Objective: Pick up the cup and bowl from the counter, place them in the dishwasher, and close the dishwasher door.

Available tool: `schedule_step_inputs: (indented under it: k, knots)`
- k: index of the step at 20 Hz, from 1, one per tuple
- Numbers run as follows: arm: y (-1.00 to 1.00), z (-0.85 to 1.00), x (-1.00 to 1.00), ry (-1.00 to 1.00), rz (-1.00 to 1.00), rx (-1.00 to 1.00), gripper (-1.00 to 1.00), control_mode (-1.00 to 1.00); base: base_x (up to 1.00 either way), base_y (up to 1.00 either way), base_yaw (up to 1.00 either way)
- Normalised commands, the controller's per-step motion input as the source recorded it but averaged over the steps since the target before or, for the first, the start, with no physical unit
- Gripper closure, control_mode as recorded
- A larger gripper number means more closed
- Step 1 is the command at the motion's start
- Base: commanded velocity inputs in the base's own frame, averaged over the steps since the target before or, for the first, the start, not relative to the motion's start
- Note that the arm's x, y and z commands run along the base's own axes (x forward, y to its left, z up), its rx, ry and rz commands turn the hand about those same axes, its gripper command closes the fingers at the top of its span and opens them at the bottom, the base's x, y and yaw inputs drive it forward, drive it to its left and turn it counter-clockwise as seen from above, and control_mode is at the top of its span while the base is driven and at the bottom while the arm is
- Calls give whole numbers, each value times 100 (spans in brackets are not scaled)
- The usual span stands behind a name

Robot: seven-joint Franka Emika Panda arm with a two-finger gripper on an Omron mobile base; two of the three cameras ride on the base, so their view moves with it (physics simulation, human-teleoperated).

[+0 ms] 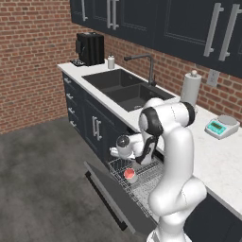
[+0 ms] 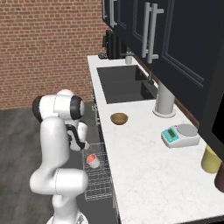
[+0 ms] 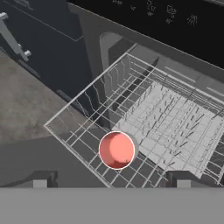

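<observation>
The cup (image 3: 116, 150), white with a red inside, leans tilted in the dishwasher's pulled-out white wire rack (image 3: 175, 118), near the rack's front corner. It also shows as the cup (image 1: 130, 175) and the cup (image 2: 92, 160) in the two base views. My gripper (image 3: 111, 181) hangs just above it, open, fingers wide on either side and apart from the cup. The brown bowl (image 2: 119, 118) sits on the white counter (image 2: 144, 166) beside the sink. The dishwasher door (image 1: 116, 198) lies dropped open below the rack.
A double sink (image 1: 125, 87) with a faucet (image 1: 150, 66), a paper towel roll (image 1: 191, 89), a kitchen scale (image 2: 179, 134) and a black coffee machine (image 1: 90, 48) stand on the counter. A yellow canister (image 2: 211, 159) is at the right end.
</observation>
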Motion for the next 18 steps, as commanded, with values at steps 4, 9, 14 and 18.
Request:
schedule_step_inputs:
  k: [4,9,14,18]
  knots:
    - [23,100,-72,-15,5,0,-100,-100,0,0,0]
    - [14,100,-54,-8,4,0,-100,-100,0,0,0]
    - [1,100,-31,0,9,0,-100,-100,0,0,0]
    - [4,100,-15,0,9,0,-100,-100,0,0,0]
